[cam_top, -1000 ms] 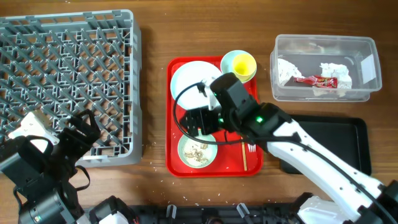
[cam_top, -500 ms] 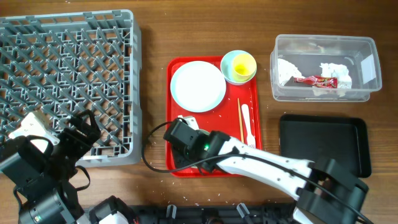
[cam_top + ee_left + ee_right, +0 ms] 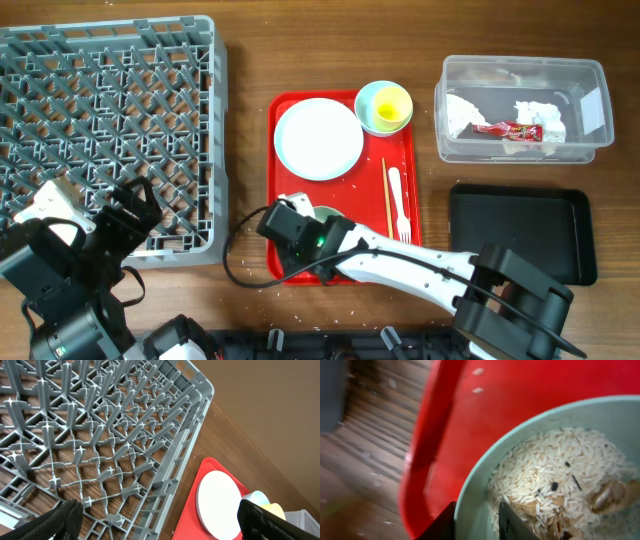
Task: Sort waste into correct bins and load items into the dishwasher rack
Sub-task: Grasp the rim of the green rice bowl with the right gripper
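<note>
Your right hand [image 3: 476, 507] is closing on the rim of the pale bowl [image 3: 477, 480] of rice scraps [image 3: 545, 475], at the red tray's [image 3: 370, 195] near corner on the rack side. Your left hand [image 3: 160, 510] hangs wide open above the grey rack [image 3: 100, 425].

My right arm [image 3: 420, 265] covers nearly all of the rice bowl [image 3: 326, 213] at the near end of the red tray [image 3: 285, 110] in the overhead view; only a sliver of rim shows. In my wrist view, only the fingertips of my right tool [image 3: 477, 522] show, one on each side of that rim. I can't tell whether they pinch it. The bowl runs off the right and lower picture edges there, and the desk [image 3: 365, 475] is blurred. The rack [image 3: 100, 120] is cut off at the left overhead.
</note>
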{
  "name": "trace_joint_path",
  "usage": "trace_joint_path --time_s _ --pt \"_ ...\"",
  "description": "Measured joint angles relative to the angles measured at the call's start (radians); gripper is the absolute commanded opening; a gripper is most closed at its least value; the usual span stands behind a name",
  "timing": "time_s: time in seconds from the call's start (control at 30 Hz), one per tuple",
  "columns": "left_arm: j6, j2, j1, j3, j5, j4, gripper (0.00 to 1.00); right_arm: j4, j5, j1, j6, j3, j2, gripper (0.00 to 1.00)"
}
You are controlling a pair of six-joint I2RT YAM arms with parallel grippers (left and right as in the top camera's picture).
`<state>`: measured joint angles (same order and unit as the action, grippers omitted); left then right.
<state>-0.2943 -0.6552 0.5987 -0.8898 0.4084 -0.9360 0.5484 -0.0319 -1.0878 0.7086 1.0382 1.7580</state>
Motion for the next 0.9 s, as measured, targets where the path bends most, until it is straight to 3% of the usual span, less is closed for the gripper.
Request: trace_joint_path --time_s 0.17,0.27,0.57,0.67,0.9 --pt "0.000 0.000 0.000 0.000 0.000 0.000 1.00 0.042 -0.050 -0.002 -0.034 0.004 0.000 0.17" --pt "0.000 0.000 0.000 0.000 0.000 0.000 1.00 0.042 -0.071 -0.003 -0.044 0.005 0.000 0.04" --pt "0.000 0.000 0.000 0.000 0.000 0.000 1.00 0.126 -0.195 -0.002 -0.053 0.031 0.000 0.04" --pt "0.000 0.000 0.000 0.000 0.000 0.000 1.00 0.281 -0.266 -0.002 -0.052 0.104 0.002 0.04" --pt "0.000 0.000 0.000 0.000 0.000 0.000 1.00 0.406 -0.375 -0.001 -0.052 0.208 0.003 0.04"
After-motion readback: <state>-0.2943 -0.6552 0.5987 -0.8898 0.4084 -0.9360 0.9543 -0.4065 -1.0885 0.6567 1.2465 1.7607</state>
